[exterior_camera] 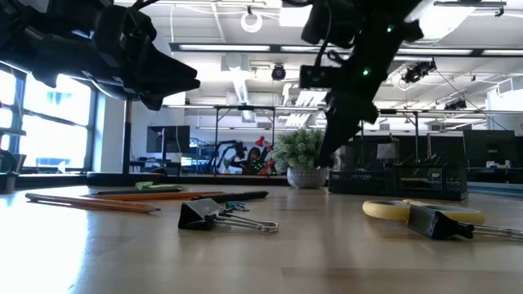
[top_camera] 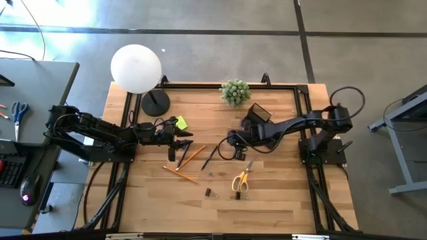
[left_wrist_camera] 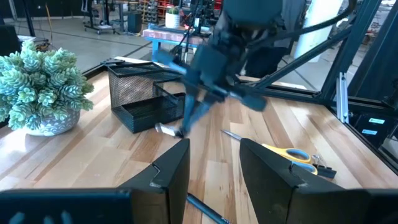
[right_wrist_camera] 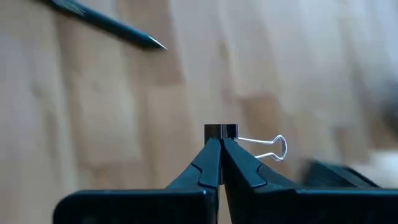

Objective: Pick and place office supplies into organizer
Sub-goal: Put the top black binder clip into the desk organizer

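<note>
My right gripper (right_wrist_camera: 221,144) hangs over the middle of the table (top_camera: 267,200), shut on a small dark binder clip (right_wrist_camera: 221,131). It is on the near side of the black mesh organizer (top_camera: 257,113). My left gripper (left_wrist_camera: 214,163) is open and holds nothing. It hovers by the lime-green sticky-note pad (top_camera: 180,123), above the orange pencils (top_camera: 191,157). A dark pen (top_camera: 211,157) lies between the grippers. The yellow-handled scissors (top_camera: 241,181) and two more binder clips (top_camera: 209,192) lie flat nearer the table's near edge. My right gripper pinches the binder clip's dark body (right_wrist_camera: 221,131) between its two fingertips (right_wrist_camera: 210,163), only at their free ends. The fingers slant down from the table's right. The clip's wire handle (right_wrist_camera: 272,147) sticks out to one side, and the clip looks lifted clear of the table.
A white globe lamp (top_camera: 136,67) with a round black base (top_camera: 155,103) stands at the far left. A green potted plant (top_camera: 235,92) stands at the far edge next to the organizer. Bare wood lies along the near edge (top_camera: 153,207). A second desk (top_camera: 20,113) stands to the left.
</note>
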